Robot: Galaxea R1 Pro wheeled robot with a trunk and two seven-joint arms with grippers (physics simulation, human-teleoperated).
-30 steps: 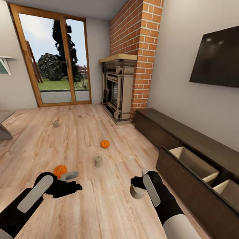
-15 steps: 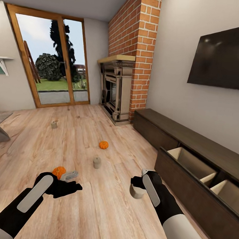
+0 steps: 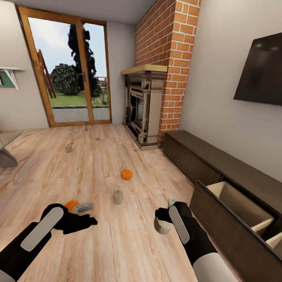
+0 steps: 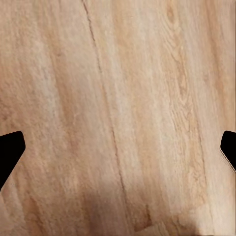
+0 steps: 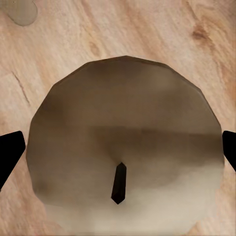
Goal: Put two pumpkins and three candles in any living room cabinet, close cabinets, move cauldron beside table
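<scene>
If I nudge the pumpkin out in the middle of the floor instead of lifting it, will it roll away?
Probably somewhat. The pumpkin is round, sits alone on smooth plank floor, and nothing beside it would stop it. Its squat, ribbed shape may make it wobble and settle rather than travel far. It looks rigid, so a firm pinch should hold.

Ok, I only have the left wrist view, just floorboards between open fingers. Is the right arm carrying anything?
Observer: Yes, the right fingers grip a candle.
Operator: Where could it go?
Observer: The cabinet runs along the wall on the robot's right, one front pulled open.
Operator: What's left on the floor?
Observer: Two pumpkins and two more candles, ahead of the robot.
</scene>
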